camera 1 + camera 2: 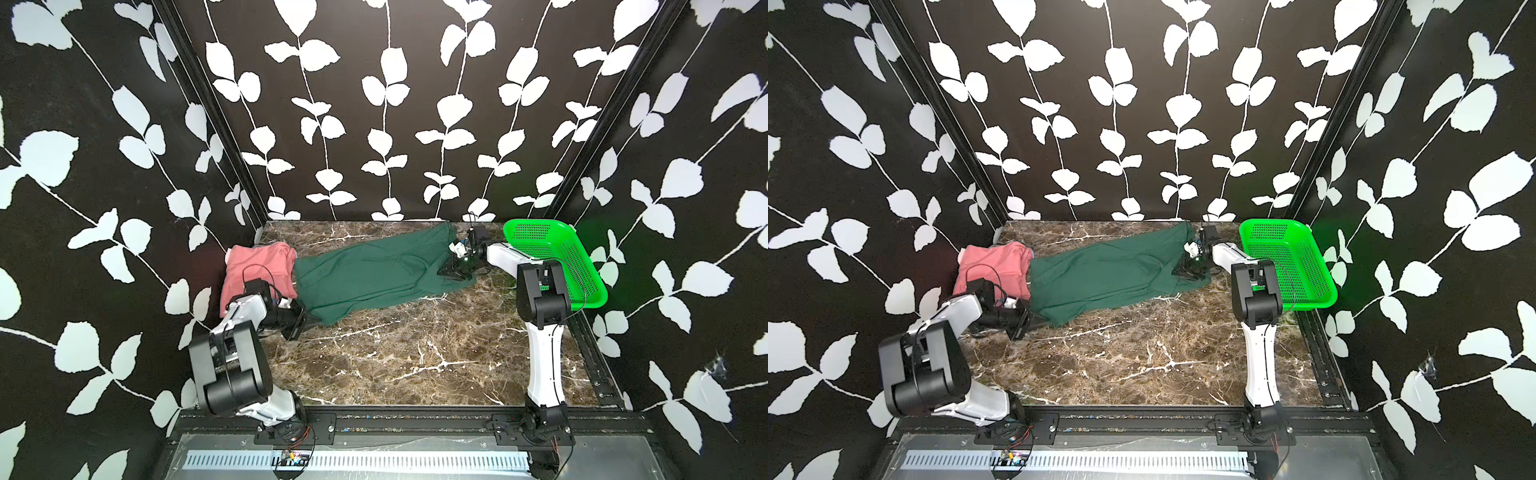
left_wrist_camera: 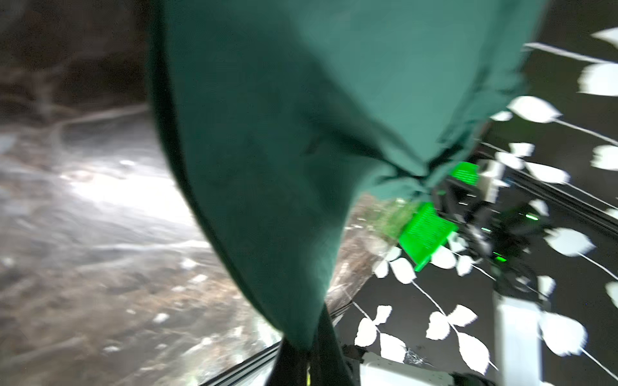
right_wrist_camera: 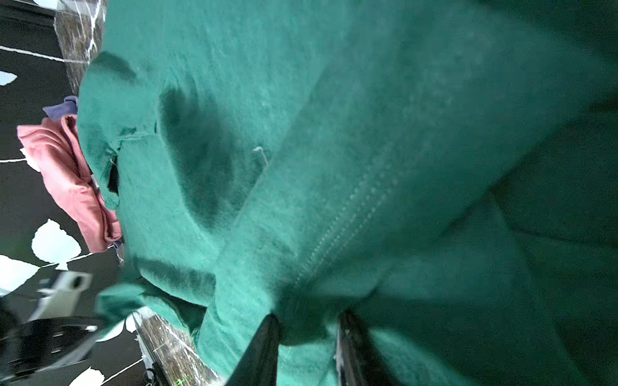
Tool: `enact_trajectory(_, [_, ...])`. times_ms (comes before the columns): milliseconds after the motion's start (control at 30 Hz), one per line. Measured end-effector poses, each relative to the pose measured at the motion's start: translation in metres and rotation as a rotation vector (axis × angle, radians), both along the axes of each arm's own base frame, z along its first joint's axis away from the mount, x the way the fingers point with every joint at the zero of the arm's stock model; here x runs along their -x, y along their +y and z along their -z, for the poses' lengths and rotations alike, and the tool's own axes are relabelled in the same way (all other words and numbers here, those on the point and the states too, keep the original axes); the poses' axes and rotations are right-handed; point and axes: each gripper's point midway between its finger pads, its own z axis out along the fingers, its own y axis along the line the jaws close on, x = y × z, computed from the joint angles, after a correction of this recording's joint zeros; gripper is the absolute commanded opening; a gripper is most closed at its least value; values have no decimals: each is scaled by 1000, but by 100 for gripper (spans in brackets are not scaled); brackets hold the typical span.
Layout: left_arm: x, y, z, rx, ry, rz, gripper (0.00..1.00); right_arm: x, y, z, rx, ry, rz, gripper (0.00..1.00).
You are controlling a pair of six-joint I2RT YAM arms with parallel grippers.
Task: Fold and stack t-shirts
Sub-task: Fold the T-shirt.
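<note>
1. Green cloth fills both grips: the left jaws are clamped tight on a near corner of the dark green t-shirt [image 1: 374, 270], and the right jaws pinch a bunch of its opposite end.
2. It lies stretched long across the desk [image 1: 395, 353] between them.
3. We judge the salmon-pink t-shirt [image 1: 257, 266], folded over a lavender t-shirt [image 3: 62, 107], done; the green one is left to fold and stack.
4. Count: three t-shirts, one plastic basket [image 1: 552, 257].

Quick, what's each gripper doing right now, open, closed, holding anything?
Left gripper: closed, pinching the dark green t-shirt.
Right gripper: closed on a bunched fold of the same shirt.
</note>
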Motion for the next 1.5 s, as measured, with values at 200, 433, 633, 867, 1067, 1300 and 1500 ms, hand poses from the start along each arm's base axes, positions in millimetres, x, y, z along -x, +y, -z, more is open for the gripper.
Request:
enact_trajectory(200, [-41, 8, -78, -19, -252, -30, 0, 1, 0, 1, 5, -10, -16, 31])
enact_trajectory(433, [-67, 13, -37, 66, -140, -74, 0, 5, -1, 2, 11, -5, -32, 30])
enact_trajectory(633, [-70, 14, -26, 89, -103, -84, 2, 8, -1, 3, 19, 1, -48, 30])
enact_trajectory(867, [-51, 5, -41, 96, -120, -60, 5, 8, -1, 4, 14, 6, -46, 29])
enact_trajectory(1067, [-20, -7, -47, 108, -110, -52, 5, 6, 2, 5, -6, 20, -45, 29])
enact_trajectory(1300, [11, -18, -51, 114, -92, -34, 10, 4, 4, 5, -17, 28, -49, 29])
enact_trajectory(1500, [43, -27, -34, 111, -45, -33, 43, 4, 7, 5, -29, 28, -62, 29])
